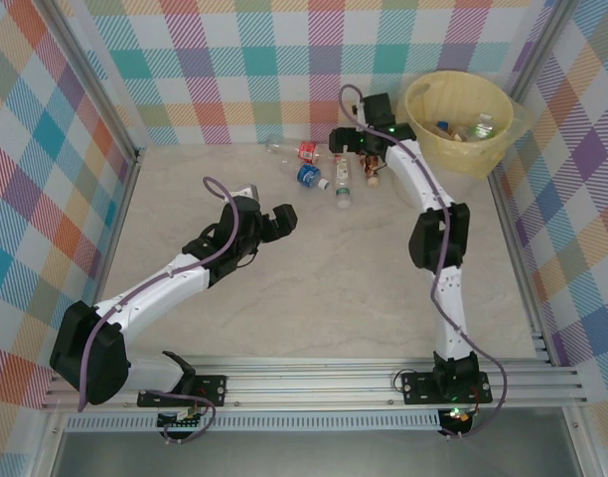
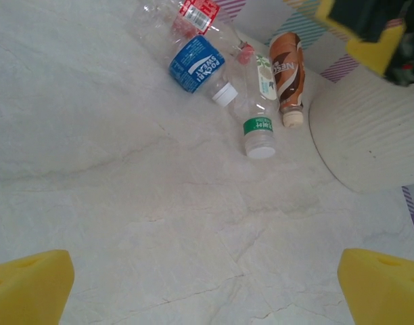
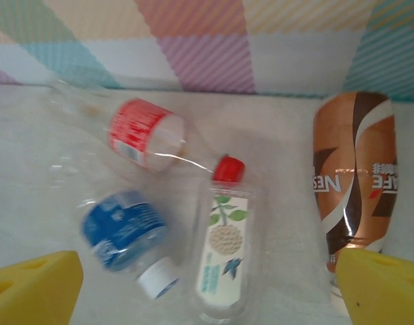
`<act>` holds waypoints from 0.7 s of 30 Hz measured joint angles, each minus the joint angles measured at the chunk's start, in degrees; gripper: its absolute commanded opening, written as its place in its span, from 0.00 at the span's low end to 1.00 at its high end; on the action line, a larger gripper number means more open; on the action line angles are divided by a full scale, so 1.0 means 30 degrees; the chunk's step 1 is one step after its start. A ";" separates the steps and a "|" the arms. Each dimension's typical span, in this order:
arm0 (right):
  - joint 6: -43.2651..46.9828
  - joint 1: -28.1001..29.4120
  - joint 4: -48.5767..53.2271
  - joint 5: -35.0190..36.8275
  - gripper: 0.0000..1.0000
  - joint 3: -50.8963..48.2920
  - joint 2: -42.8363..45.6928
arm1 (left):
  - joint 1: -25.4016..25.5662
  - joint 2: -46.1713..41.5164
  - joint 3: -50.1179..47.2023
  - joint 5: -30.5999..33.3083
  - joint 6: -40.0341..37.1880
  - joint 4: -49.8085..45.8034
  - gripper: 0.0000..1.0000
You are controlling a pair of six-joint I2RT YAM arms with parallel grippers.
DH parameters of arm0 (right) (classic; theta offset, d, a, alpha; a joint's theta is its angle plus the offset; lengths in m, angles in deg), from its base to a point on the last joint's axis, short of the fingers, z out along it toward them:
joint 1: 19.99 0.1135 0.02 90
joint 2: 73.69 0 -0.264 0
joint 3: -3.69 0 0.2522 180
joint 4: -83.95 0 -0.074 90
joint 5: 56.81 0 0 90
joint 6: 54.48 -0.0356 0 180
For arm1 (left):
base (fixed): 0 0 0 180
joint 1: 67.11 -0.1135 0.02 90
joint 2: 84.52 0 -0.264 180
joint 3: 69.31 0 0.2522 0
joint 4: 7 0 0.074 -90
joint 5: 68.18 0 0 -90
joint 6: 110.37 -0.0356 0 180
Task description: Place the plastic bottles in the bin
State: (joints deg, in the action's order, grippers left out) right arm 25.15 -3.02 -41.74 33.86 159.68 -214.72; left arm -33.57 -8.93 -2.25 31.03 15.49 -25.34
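Observation:
Several plastic bottles lie near the back wall: a red-labelled one [image 1: 309, 151] [image 3: 143, 132], a blue-labelled one [image 1: 308, 176] [image 3: 122, 230], a clear one with a white leaf label [image 1: 344, 189] [image 3: 224, 250] and a brown one [image 1: 372, 171] [image 3: 354, 176]. My right gripper [image 1: 352, 159] [image 3: 207, 291] hangs open above them, straddling the white-labelled bottle, its right finger [image 3: 379, 284] by the brown bottle. The pale-yellow bin [image 1: 458, 149] stands at the back right with bottles [image 1: 473, 127] inside. My left gripper [image 1: 274, 221] [image 2: 207, 291] is open over bare table, facing the blue-labelled bottle [image 2: 197, 63].
The red-labelled bottle's clear bottom end lies at the far left of the group by the wall. Checked walls enclose the table on three sides. The bin's ribbed side [image 2: 369, 135] shows at the right of the left wrist view.

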 measured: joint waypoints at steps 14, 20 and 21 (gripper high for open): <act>-0.0503 0.0874 0.2463 0.0692 0.87 0.2382 -0.3657 | -0.0284 0.0240 0.0000 0.0685 0.0270 -0.0488 1.00; -0.0794 0.1435 0.2586 0.2259 0.77 0.2382 -0.4408 | -0.0321 0.0561 0.0000 0.0685 0.0270 -0.0517 1.00; -0.0823 0.1508 0.2659 0.2550 0.75 0.2382 -0.4517 | -0.0350 0.0576 0.0000 0.0685 0.0270 -0.0517 1.00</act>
State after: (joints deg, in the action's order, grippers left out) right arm 22.68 1.51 -33.76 41.51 166.83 -228.27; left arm -34.62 -7.20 -2.25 33.09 16.30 -26.90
